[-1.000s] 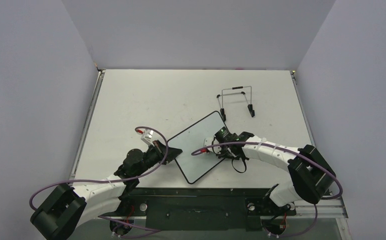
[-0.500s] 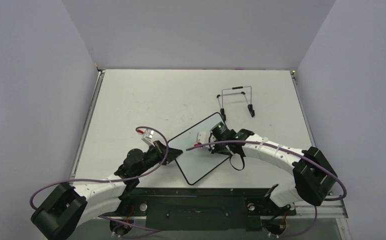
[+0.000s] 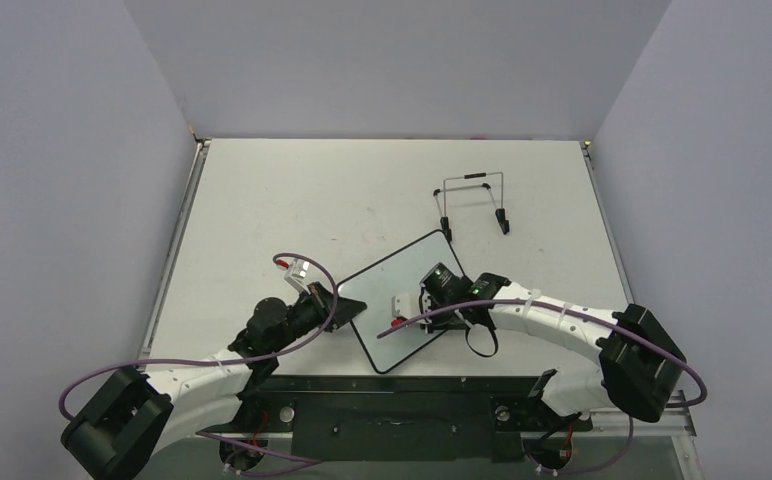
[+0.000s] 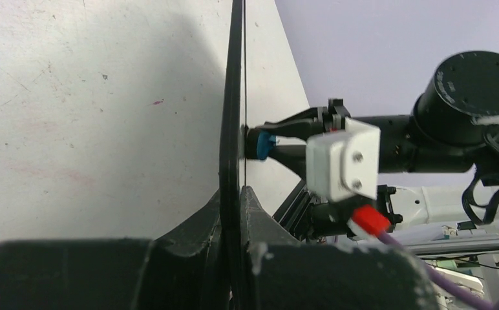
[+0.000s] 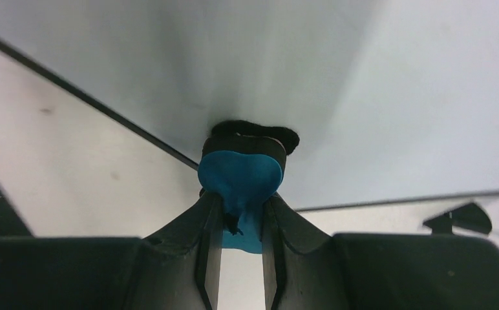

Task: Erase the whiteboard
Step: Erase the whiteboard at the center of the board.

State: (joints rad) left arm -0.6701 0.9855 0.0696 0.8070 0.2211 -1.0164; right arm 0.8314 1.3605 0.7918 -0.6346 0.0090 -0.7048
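Note:
The whiteboard [image 3: 387, 280] lies tilted on the table near the front. Its white face looks blank. My left gripper [image 3: 340, 308] is shut on its left edge; in the left wrist view the black frame [image 4: 232, 97] runs edge-on between the jaws. My right gripper [image 3: 432, 298] is shut on the small blue-black eraser [image 5: 240, 174] and presses its black pad against the board's face [image 5: 363, 84]. The eraser also shows in the left wrist view [image 4: 264, 144], touching the board.
A black wire stand [image 3: 474, 205] sits on the table behind the board, to the right. Grey walls enclose the table [image 3: 292, 190] on three sides. A metal rail [image 3: 392, 400] runs along the front edge between the arm bases.
My right gripper has slid with the eraser across the board, first leftward and then toward the near edge. The left gripper has stayed put, but the board's far right corner has shifted slightly right and toward the near edge.

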